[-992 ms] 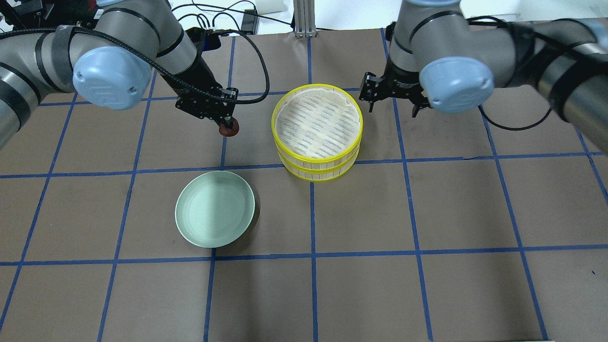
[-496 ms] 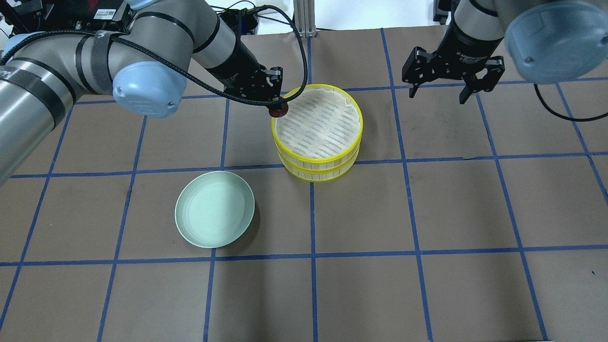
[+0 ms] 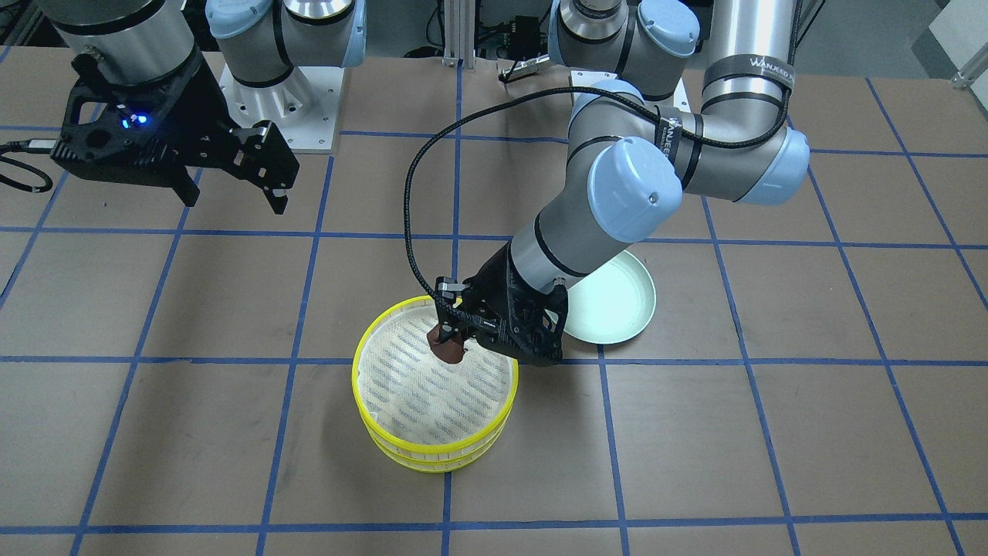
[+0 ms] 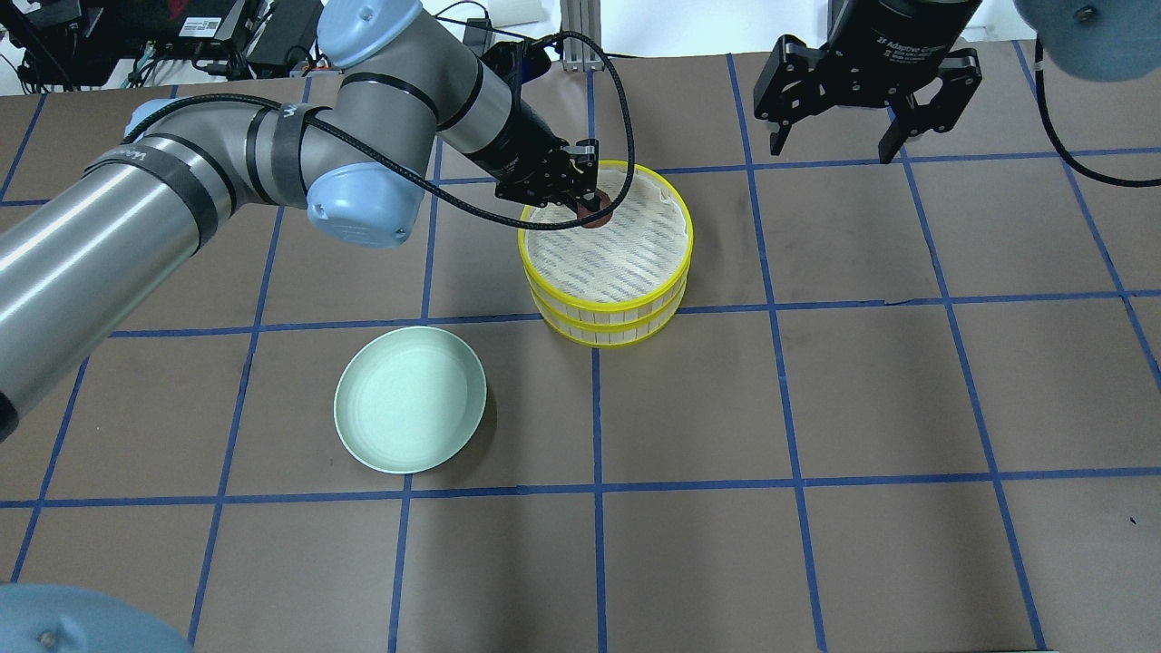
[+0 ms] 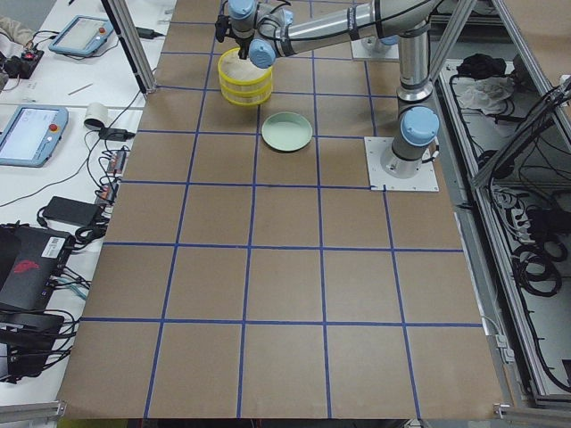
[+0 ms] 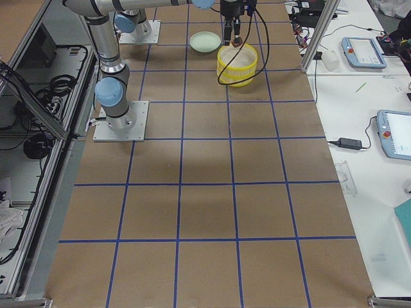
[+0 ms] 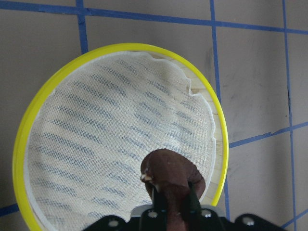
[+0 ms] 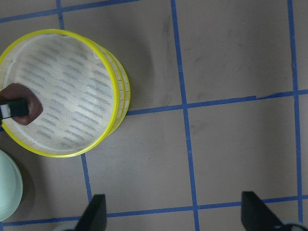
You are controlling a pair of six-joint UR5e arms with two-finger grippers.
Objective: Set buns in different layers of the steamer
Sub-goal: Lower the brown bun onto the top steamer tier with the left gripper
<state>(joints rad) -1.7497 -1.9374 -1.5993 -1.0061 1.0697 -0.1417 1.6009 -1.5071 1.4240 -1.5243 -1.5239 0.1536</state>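
Note:
The steamer (image 4: 617,258) is two stacked yellow-rimmed trays with a bare mesh floor on top, also seen in the front view (image 3: 428,398). My left gripper (image 4: 588,205) is shut on the dark reddish-brown bun (image 4: 596,219) and holds it just above the top tray's back-left part. The bun also shows in the front view (image 3: 448,347), the left wrist view (image 7: 171,175) and the right wrist view (image 8: 21,109). My right gripper (image 4: 830,145) is open and empty, high behind the steamer's right side. The pale cream bun is out of view.
An empty pale green plate (image 4: 410,399) lies on the brown mat in front of and left of the steamer, also in the front view (image 3: 614,297). Blue tape lines grid the table. The left arm's black cable loops over the steamer's back rim.
My left gripper carried the brown bun to the right, from left of the steamer to over its top tray. My right gripper moved up and back, away from the steamer.

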